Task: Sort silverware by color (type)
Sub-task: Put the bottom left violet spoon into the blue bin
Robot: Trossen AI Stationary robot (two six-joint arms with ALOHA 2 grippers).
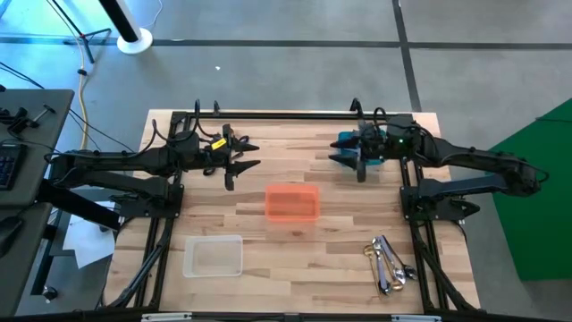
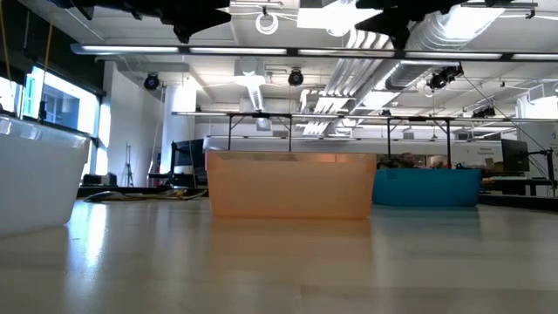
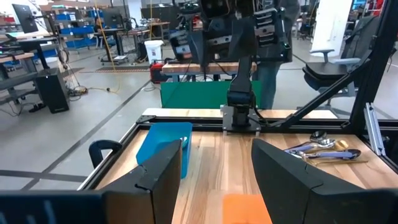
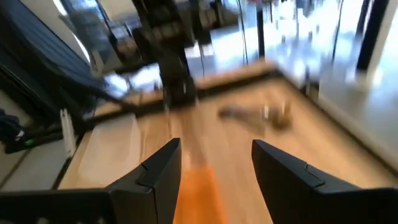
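Silverware [image 1: 387,263] is lying piled on the desk [image 1: 340,259]; both arms are hovering, left fingers [image 3: 155,180] and right fingers [image 4: 283,171] gaping empty.

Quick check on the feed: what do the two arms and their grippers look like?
Both arms are dark, nearly black, jointed links with black cables looped over them. The left gripper has pointed black fingers and a small yellow mark behind them. The right gripper looks black too, over a blue-teal bin, with a small green light. Each wrist view shows broad, angular black fingers.
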